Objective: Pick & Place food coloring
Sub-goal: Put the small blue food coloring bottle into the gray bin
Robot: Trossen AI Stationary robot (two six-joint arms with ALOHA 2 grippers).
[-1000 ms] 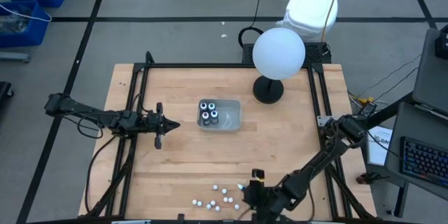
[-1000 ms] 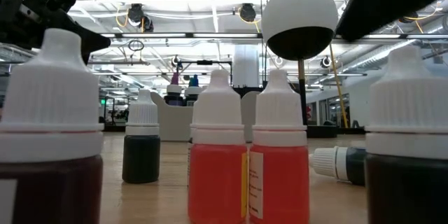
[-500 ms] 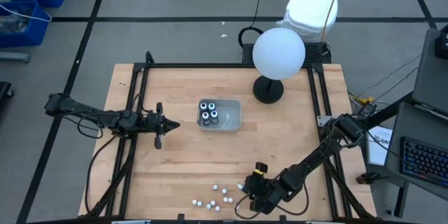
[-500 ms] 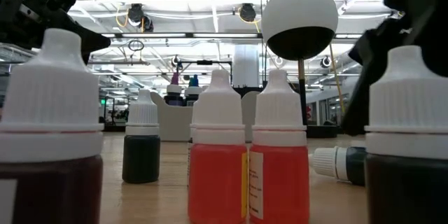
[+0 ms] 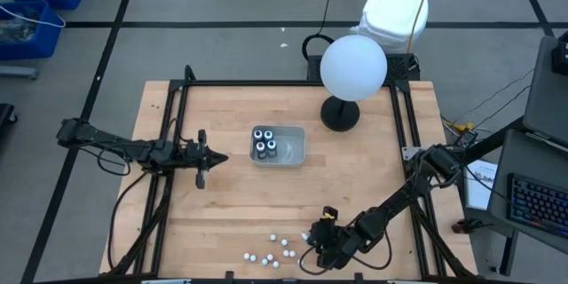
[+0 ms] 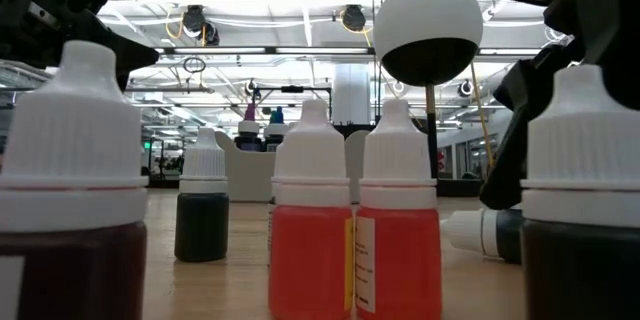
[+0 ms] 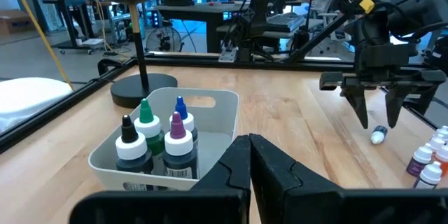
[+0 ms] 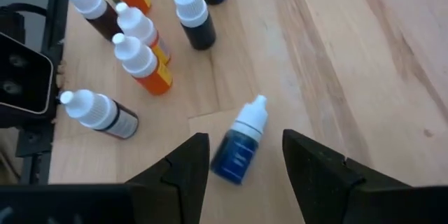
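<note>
Your right tool hangs low over the near edge of the pale wooden tabletop, fingers spread on either side of a small dark-blue food coloring bottle with a white cap lying on its side, not pinched. Other white-capped bottles stand just beside it, and four more sit in the grey plastic tray mid-table. Your left tool, pressed together, waits left of the tray.

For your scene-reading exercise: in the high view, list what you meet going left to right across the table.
left gripper → grey tray → cluster of food coloring bottles → right gripper → white globe
</note>
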